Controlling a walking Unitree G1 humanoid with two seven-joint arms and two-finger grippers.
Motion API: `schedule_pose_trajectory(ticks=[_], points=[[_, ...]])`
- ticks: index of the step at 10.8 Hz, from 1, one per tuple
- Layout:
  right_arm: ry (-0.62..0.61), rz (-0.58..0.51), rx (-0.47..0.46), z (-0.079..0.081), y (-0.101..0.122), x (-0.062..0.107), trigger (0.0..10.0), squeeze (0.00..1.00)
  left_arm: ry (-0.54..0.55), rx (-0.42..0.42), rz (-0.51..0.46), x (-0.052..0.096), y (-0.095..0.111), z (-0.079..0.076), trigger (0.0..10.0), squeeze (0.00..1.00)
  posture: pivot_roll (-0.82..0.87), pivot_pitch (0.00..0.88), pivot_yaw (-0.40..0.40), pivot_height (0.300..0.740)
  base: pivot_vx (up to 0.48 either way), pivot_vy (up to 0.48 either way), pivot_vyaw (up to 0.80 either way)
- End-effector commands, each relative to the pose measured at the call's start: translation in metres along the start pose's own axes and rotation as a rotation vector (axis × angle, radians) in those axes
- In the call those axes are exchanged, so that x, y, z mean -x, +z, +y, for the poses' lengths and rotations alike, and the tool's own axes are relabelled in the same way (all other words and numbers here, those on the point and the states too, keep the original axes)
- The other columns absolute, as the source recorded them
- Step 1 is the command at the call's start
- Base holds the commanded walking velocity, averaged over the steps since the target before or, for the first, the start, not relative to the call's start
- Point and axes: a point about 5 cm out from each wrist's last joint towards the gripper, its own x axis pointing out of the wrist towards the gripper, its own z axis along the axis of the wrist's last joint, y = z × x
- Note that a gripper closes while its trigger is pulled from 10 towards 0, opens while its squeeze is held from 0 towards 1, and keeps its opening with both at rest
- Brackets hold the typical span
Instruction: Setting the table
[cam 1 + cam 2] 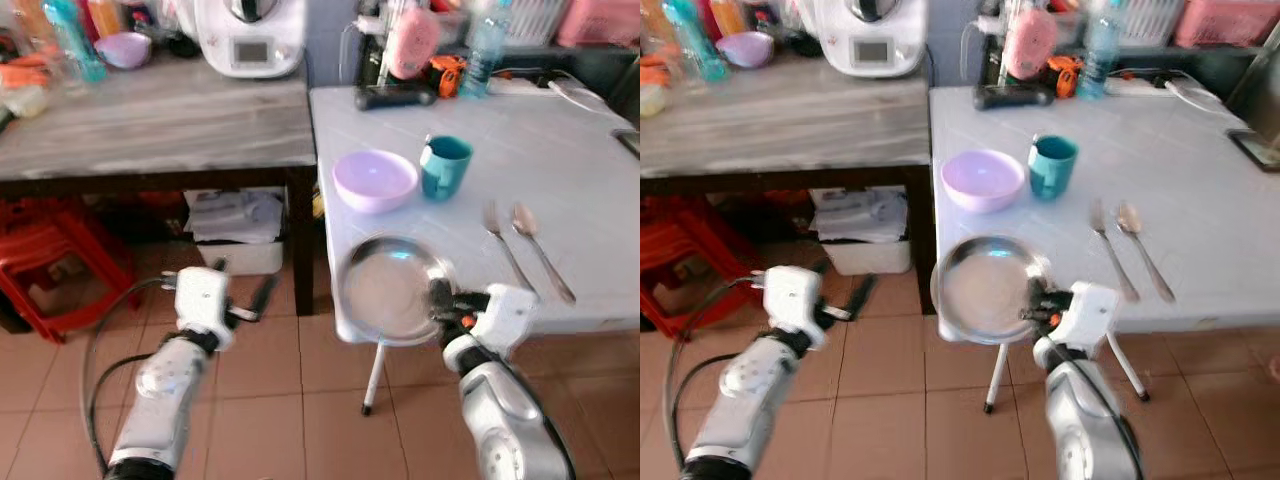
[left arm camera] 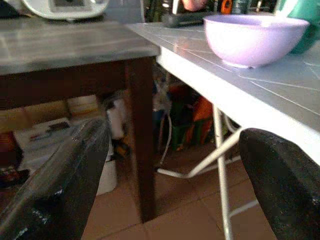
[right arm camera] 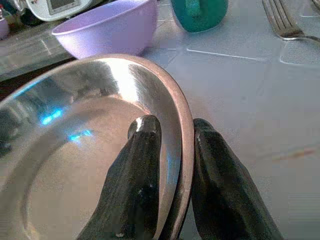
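Pinching the steel plate [image 3: 100, 150] by its rim, the right hand [image 1: 447, 300] had fingers [image 3: 137, 185] pressed on either side, plate half over the white surface [image 1: 580, 170] edge. Plate looked light, stiff, slick; a rim grip seemed right. Lilac bowl [image 1: 375, 180] sat just beyond. Left hand [image 1: 245, 305] hung spread, empty.

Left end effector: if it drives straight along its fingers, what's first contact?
Likely the white table edge or its white leg, just below the purple bowl. The dark leg of the wooden table sits just off that line. Depth is unclear.
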Motion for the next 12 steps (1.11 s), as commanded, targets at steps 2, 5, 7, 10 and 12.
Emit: schedule_pose_trajectory(ticks=[2, 5, 7, 10, 12], points=[[-0.017, 0.000, 0.008, -0.0057, 0.0002, -0.0001, 10.0, 0.00, -0.020, 0.002, -0.002, -0.0039, 0.0006, -0.0054, 10.0, 0.00, 0.03, 0.080, 0.043, 0.740, 0.000, 0.388, 0.00], [-0.024, -0.002, 0.003, -0.0060, -0.0001, -0.0006, 10.0, 0.00, -0.015, 0.004, -0.008, -0.0060, 0.0009, -0.0056, 10.0, 0.00, 0.03, 0.076, 0.038, 0.740, 0.000, 0.395, 0.00], [-0.028, -0.006, 0.004, -0.0074, 0.0006, -0.0021, 10.0, 0.00, -0.014, 0.005, -0.008, -0.0078, 0.0008, -0.0057, 10.0, 0.00, 0.03, 0.069, 0.036, 0.740, 0.000, 0.422, 0.00], [-0.034, -0.014, 0.011, -0.0089, 0.0014, -0.0040, 10.0, 0.00, -0.010, 0.003, -0.013, -0.0103, 0.0004, -0.0062, 10.0, 0.00, 0.03, 0.057, 0.033, 0.740, 0.000, 0.419, 0.00], [-0.041, -0.038, 0.023, -0.0110, 0.0046, -0.0023, 10.0, 0.00, 0.056, -0.041, -0.011, -0.0090, -0.0018, -0.0014, 10.0, 0.00, 0.03, 0.044, 0.028, 0.740, 0.000, 0.422, 0.00]])
